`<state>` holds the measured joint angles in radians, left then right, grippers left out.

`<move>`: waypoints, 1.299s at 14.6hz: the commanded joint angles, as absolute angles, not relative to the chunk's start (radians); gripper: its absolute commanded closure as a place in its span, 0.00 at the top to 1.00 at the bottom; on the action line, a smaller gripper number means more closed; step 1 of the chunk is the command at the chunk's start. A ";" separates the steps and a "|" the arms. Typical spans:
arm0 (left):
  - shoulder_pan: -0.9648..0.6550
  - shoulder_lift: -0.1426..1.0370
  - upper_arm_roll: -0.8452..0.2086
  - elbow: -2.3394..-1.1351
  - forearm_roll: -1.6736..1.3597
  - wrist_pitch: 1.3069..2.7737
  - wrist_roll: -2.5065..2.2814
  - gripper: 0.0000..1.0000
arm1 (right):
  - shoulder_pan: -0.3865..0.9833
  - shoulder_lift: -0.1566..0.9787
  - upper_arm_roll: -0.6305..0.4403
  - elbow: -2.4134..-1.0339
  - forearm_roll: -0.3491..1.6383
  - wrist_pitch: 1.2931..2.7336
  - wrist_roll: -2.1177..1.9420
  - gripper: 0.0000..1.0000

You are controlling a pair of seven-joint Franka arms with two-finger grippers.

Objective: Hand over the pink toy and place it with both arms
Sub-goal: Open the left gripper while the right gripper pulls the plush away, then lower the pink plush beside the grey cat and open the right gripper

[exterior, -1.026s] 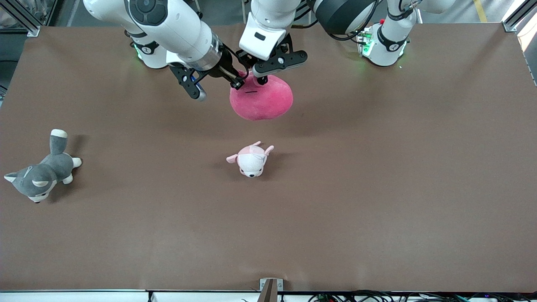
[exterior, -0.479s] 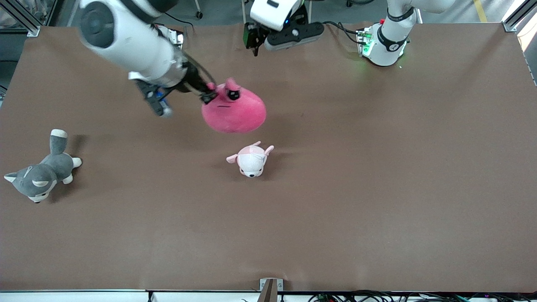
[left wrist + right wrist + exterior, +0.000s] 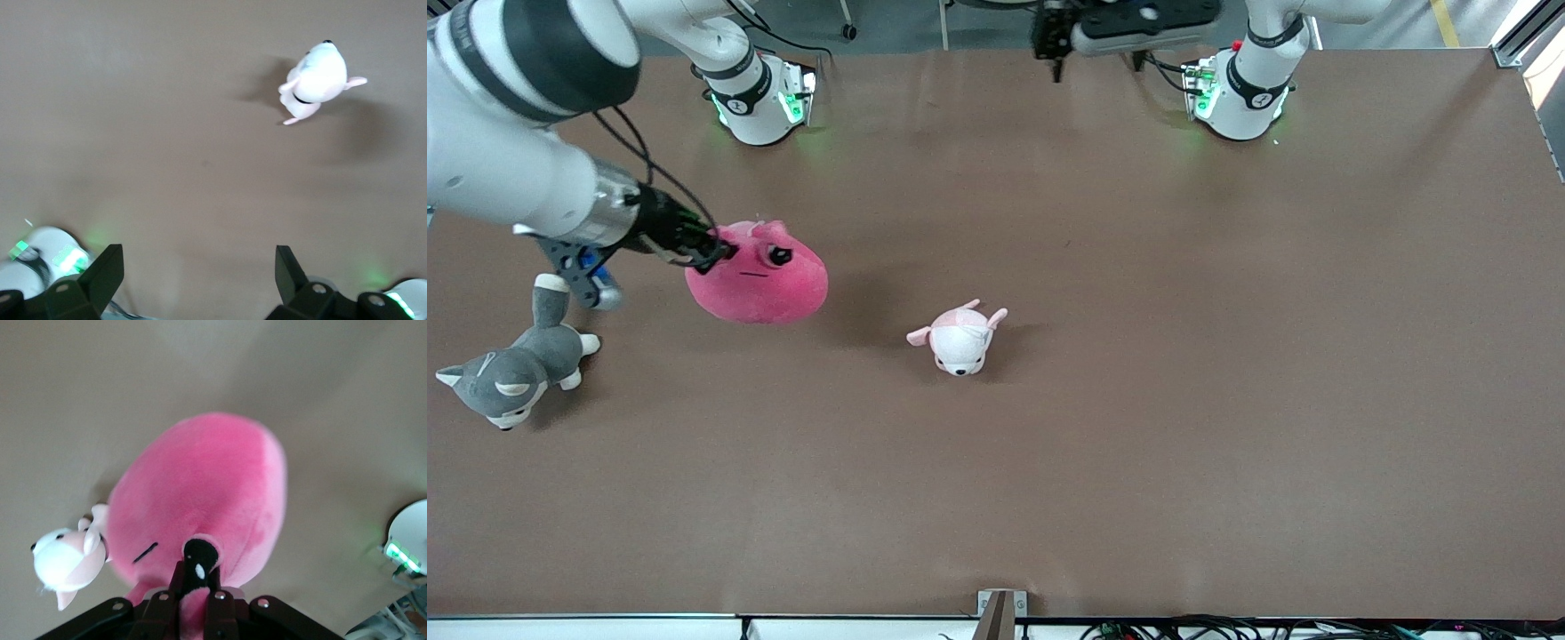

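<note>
1. Right end effector [image 3: 710,249]: clenched on the upper edge of the pink toy [image 3: 760,286], close to one of its dark eyes. The right wrist view confirms it, with a fold of pink plush pinched between the two closed fingers [image 3: 175,600].
2. Pink toy: hangs from the right end effector over the table [image 3: 1138,427], toward the right arm's end of it. Its face, with a thin line mouth, is turned upward. Its underside is well clear of the table.
3. Left end effector [image 3: 1060,55]: raised above the table edge where the bases stand, between the two bases. In the left wrist view its two fingers [image 3: 107,270] stand wide apart with nothing between them, so it is released. The left arm is moving.
4. White puppy [image 3: 959,339]: lies on the table near its middle, nearer to the front camera than the pink toy and well apart from it. It also shows in both wrist views.
5. Grey husky [image 3: 511,369]: lies on the table at the right arm's end, nearer to the front camera than the pink toy, its tail pointing up toward the right arm's wrist.
</note>
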<state>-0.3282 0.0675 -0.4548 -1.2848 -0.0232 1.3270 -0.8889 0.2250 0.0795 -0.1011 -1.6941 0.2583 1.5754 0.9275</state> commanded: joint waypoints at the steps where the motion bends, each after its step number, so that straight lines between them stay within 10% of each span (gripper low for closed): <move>1: -0.182 -0.064 -0.459 -1.419 -0.020 1.331 -0.641 1.00 | 0.115 0.061 -0.080 -1.797 0.256 1.664 0.777 0.01; 13: 0.202 -0.048 -0.456 -1.637 0.000 1.581 -0.125 1.00 | 0.089 0.265 -0.077 -1.882 0.261 1.858 0.655 0.10; 15: 0.238 -0.026 -0.456 -1.647 0.000 1.595 -0.094 1.00 | 0.083 0.305 -0.077 -1.878 0.261 1.897 0.652 0.35; 17: 0.244 -0.005 -0.456 -1.641 0.009 1.598 -0.080 1.00 | 0.077 0.334 -0.077 -1.858 0.261 1.910 0.641 0.88; 19: 0.247 -0.003 -0.456 -1.637 0.017 1.598 -0.078 1.00 | 0.074 0.334 -0.078 -1.829 0.256 1.907 0.569 1.00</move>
